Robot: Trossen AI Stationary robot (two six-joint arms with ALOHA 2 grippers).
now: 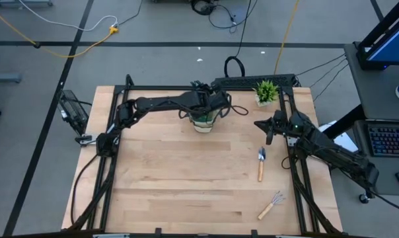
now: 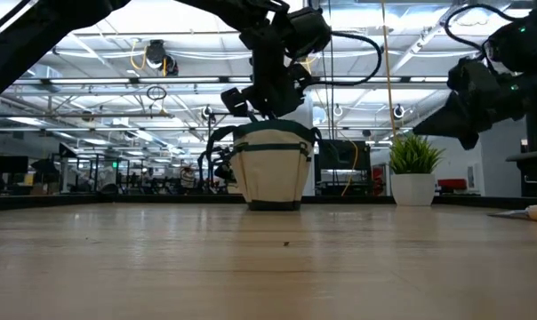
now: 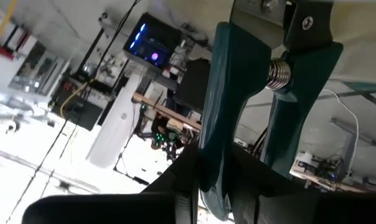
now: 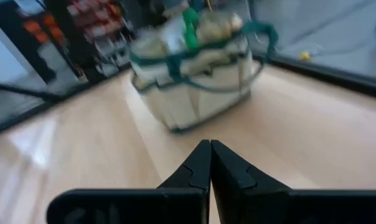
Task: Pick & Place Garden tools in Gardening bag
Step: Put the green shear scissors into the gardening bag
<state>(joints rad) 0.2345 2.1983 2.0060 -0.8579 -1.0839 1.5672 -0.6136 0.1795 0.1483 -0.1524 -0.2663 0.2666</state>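
Observation:
The beige gardening bag [image 1: 203, 121] with dark handles stands on its base at the table's far middle; it also shows in the low view [image 2: 270, 169]. A green spray bottle [image 4: 189, 22] sticks out of it. My left gripper [image 1: 201, 107] hovers right above the bag's opening, shut on the pruning shears [image 3: 263, 93], which have dark green handles and a spring. My right gripper [image 1: 268, 130] is shut and empty, above the table to the right of the bag. A wooden-handled trowel [image 1: 260, 162] and a hand rake [image 1: 271, 205] lie flat on the table at the right. My left gripper pinches one handle of the shears [image 3: 214, 149] between its two fingers, near the handle's free end. The handle runs along the fingers, with the spring and pivot away from them. The shears are lifted clear of the table, above the bag [image 2: 270, 169].
A small spiky potted plant [image 1: 266, 92] stands at the far right, behind my right gripper. A black frame rail [image 1: 252, 82] runs along the far edge. Bare wood stretches over the near and left parts of the table [image 1: 160, 185].

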